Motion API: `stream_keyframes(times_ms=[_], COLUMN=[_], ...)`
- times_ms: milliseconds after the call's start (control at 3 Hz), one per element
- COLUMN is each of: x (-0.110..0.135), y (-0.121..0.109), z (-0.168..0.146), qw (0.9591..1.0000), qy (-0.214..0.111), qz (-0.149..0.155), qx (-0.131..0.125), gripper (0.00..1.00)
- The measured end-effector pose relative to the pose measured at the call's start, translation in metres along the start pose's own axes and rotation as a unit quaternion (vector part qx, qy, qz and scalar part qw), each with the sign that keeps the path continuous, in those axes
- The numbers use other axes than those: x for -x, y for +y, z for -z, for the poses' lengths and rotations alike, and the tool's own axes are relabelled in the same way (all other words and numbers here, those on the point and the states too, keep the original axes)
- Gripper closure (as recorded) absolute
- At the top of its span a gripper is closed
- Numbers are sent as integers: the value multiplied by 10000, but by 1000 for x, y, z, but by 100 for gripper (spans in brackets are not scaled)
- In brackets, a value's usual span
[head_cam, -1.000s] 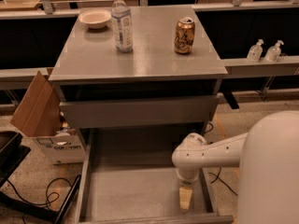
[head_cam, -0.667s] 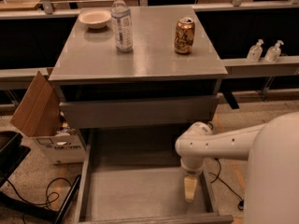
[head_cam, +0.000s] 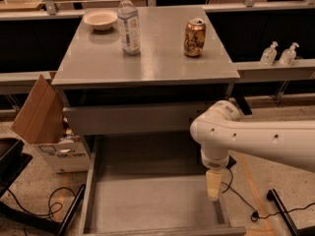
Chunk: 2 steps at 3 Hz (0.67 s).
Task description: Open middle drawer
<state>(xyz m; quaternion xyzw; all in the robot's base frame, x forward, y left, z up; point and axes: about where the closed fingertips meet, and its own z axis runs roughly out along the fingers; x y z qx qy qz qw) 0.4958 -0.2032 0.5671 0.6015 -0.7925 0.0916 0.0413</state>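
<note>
The gripper [head_cam: 213, 186] hangs pointing down, open or closed I cannot tell; the pulled-out middle drawer [head_cam: 142, 200], bare grey inside, lies just left of and below it.

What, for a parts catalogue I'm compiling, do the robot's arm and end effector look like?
The arm is white, thick and tubular, with a bulbous joint dotted by small dark holes. Its end effector, above the right side of the open middle drawer, is a slim pale-tan tip. No readable markings visible.

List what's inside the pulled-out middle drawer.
The middle drawer shows only bare grey floor. The end effector hangs over its right side, covering a small patch; the rear is shadowed beneath the upper drawer.
</note>
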Motion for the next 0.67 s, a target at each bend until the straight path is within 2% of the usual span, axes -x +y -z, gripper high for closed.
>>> stream_keyframes(times_ms=[333,667], x=[-22,-50], y=[16,24], z=[80,161], qw=[9990,9927], qy=[167,18], qz=[-314,-912], qx=[-284,-787], gripper=[0,0])
